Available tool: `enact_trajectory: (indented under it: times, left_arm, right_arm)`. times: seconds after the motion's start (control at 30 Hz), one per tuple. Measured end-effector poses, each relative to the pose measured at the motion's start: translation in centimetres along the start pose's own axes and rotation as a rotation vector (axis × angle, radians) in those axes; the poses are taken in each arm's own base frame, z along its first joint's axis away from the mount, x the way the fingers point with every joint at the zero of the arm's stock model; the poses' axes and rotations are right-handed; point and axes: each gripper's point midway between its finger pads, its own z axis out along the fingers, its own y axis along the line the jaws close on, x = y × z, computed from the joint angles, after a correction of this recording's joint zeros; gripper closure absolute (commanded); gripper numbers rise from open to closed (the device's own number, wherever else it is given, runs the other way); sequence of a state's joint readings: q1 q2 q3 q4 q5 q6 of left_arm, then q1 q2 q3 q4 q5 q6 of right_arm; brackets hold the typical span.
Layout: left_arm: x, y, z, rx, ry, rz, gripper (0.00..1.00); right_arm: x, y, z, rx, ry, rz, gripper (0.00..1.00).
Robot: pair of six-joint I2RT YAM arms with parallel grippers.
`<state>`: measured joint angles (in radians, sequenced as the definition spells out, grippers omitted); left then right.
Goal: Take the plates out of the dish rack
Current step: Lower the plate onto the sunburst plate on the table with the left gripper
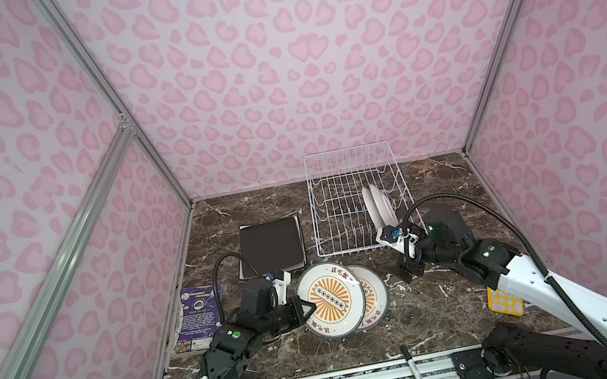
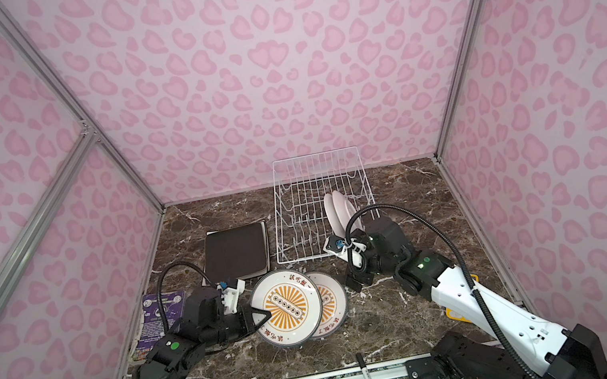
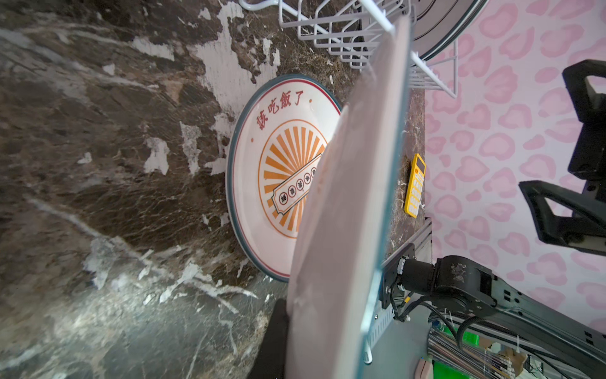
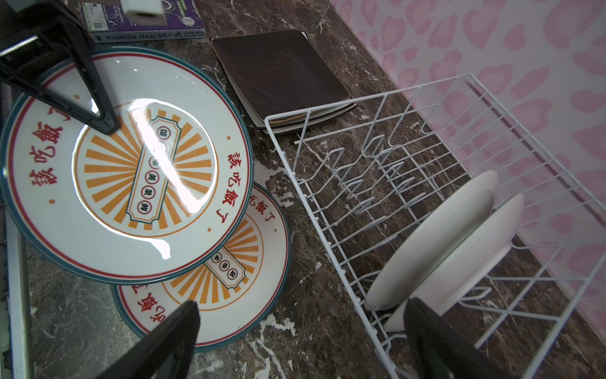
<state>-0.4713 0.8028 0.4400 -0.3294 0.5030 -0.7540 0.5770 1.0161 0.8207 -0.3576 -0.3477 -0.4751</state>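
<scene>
The white wire dish rack (image 1: 354, 198) (image 2: 321, 204) stands at the back of the marble table. Two white plates (image 1: 378, 202) (image 4: 436, 239) stand upright in its near right end. My left gripper (image 1: 308, 308) (image 2: 263, 315) is shut on the rim of a round orange sunburst plate (image 1: 329, 299) (image 3: 344, 229). That plate is tilted and overlaps a second sunburst plate (image 1: 373, 298) (image 4: 229, 279) lying flat on the table. A dark-covered book lies left of the rack. My right gripper (image 1: 405, 271) (image 4: 301, 315) hangs open and empty over the table at the rack's front right corner.
A yellow calculator (image 1: 505, 300) (image 3: 414, 185) lies under my right arm near the right wall. A purple book (image 1: 197, 316) lies by the left wall. A black marker (image 1: 416, 373) rests on the front rail. Pink patterned walls close in three sides.
</scene>
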Motion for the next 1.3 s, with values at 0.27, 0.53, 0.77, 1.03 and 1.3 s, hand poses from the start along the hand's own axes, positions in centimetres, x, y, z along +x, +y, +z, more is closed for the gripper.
enact_trajectory:
  times: [0.27,0.53,0.77,1.03,1.3]
  left_arm:
    - [-0.1,0.5,2.3,-0.008,0.067,-0.046,0.97]
    - [-1.1,-0.1,4.0,-0.002,0.110,-0.048,0.96]
    - [0.1,0.1,5.4,-0.019,0.181,-0.056,0.96]
    - [0.1,0.1,6.4,-0.030,0.217,-0.076,0.96]
    - [0.4,0.6,7.0,-0.049,0.241,-0.099,0.87]
  right_arm:
    - [0.3,-0.3,-0.2,0.041,-0.002,0.001,0.01]
    - [0.9,-0.4,-0.3,0.065,0.002,0.009,0.01]
    - [1.2,-0.6,-0.5,0.091,0.008,0.010,0.01]
    - [1.2,-0.9,-0.6,0.105,0.010,0.018,0.01]
    - [1.0,-1.0,-0.6,0.109,0.001,0.024,0.01]
